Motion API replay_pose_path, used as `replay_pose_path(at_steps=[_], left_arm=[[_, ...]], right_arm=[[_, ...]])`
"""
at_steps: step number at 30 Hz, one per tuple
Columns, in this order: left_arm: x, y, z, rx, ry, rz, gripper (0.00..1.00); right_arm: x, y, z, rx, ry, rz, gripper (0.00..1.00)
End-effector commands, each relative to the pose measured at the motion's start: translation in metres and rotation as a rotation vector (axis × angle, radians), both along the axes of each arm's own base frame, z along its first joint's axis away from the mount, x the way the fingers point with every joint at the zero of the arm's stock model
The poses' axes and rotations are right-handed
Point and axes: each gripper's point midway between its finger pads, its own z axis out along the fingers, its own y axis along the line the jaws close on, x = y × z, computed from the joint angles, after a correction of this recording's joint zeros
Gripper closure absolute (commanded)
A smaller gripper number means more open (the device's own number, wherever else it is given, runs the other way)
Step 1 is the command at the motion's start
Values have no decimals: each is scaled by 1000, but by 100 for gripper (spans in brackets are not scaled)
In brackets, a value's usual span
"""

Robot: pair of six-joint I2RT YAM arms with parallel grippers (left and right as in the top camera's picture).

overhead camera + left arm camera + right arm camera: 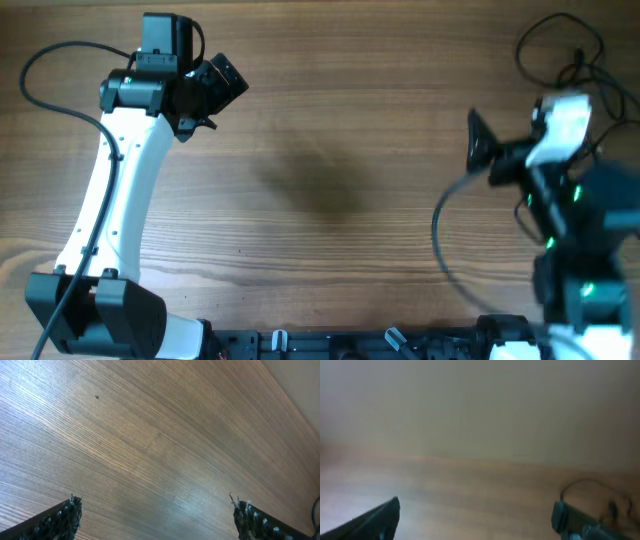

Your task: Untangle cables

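tangled cables at upper right (overhead view), left gripper and right gripper both spread wide, empty

The table is warm brown wood with fine streaky grain, the cables are black, the left arm is white with black joints, and the right arm is white, black and green-lit.

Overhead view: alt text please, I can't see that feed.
Thin black cables lie in overlapping loops at the picture's top right, partly under the right arm. Both claws are open and empty: the left claw at upper left, the right claw left of the cables, over the wooden table.
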Motion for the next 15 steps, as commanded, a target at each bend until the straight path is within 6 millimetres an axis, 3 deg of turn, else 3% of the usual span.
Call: replay_pose_path(at_steps=[1, 7, 15], left_arm=[[1, 1, -1, 13, 0, -3, 0], [1, 1, -1, 13, 0, -3, 0], [1, 1, -1, 13, 0, -3, 0]], right_arm=[[-26, 0, -37, -13, -72, 3, 0], [-49, 0, -77, -16, -155, 2, 0], [-59, 0, -113, -17, -208, 1, 0]])
